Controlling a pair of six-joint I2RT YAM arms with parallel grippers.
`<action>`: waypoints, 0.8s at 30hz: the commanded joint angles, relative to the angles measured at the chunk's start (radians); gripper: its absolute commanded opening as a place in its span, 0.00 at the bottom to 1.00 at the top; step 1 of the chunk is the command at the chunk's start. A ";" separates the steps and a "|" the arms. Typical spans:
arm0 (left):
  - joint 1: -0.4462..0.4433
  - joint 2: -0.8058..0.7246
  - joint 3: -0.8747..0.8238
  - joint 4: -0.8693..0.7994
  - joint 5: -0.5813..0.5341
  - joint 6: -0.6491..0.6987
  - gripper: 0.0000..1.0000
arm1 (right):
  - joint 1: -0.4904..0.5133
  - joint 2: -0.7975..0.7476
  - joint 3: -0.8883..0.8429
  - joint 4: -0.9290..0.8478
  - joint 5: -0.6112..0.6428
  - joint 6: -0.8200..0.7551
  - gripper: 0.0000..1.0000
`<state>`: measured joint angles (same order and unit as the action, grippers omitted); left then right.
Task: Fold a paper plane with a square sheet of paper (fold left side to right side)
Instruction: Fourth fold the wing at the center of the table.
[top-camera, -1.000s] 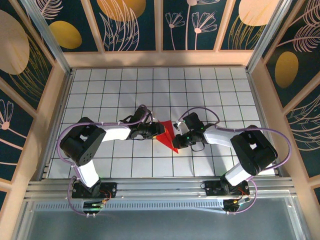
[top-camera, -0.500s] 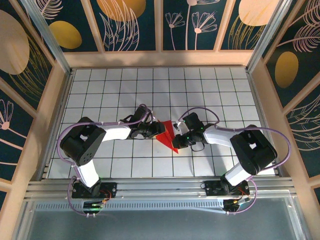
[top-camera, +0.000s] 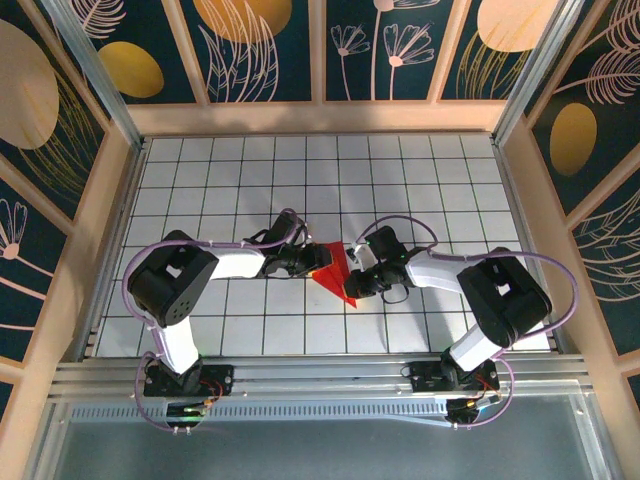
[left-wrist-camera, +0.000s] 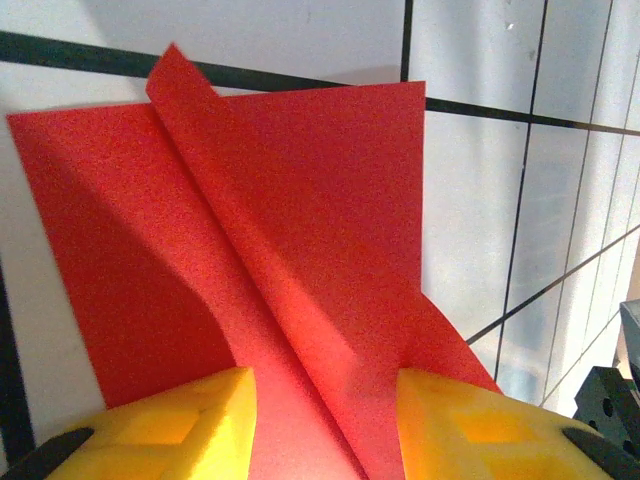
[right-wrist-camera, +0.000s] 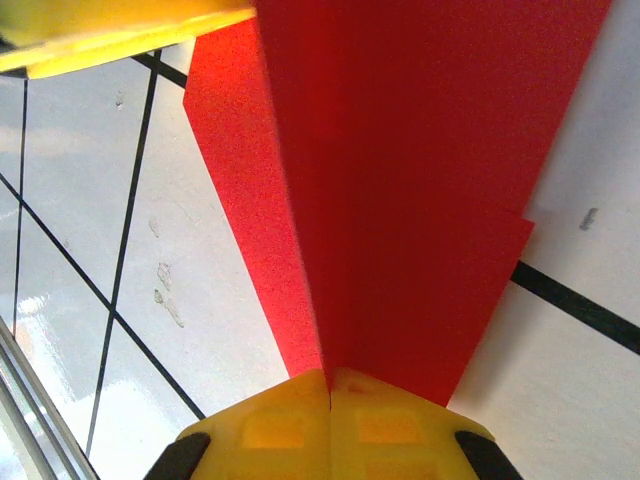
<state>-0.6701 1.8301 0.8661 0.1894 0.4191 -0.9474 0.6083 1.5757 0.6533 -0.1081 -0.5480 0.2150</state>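
**Centre crease of the red paper — one end pinched, the other straddled**
The paper lies flat on the tiled table, its crease standing up between the two grippers. At one end of the paper the right gripper is clamped shut on that crease. At the opposite end the left gripper stands part open, a finger either side, not visibly pinching. Best, I judge, to close squarely on the ridge — no sideways drag on so thin a sheet.
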 joint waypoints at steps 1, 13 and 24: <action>-0.006 0.020 0.031 -0.021 -0.017 -0.001 0.42 | -0.008 0.016 0.007 0.003 -0.015 -0.003 0.00; -0.006 0.048 0.039 -0.079 -0.052 0.015 0.42 | -0.008 0.009 0.045 -0.014 -0.029 -0.005 0.09; -0.006 0.057 0.051 -0.108 -0.066 0.025 0.42 | -0.024 -0.039 0.104 -0.076 -0.002 -0.009 0.32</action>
<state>-0.6746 1.8526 0.9112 0.1448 0.3893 -0.9428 0.6025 1.5700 0.7261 -0.1417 -0.5533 0.2153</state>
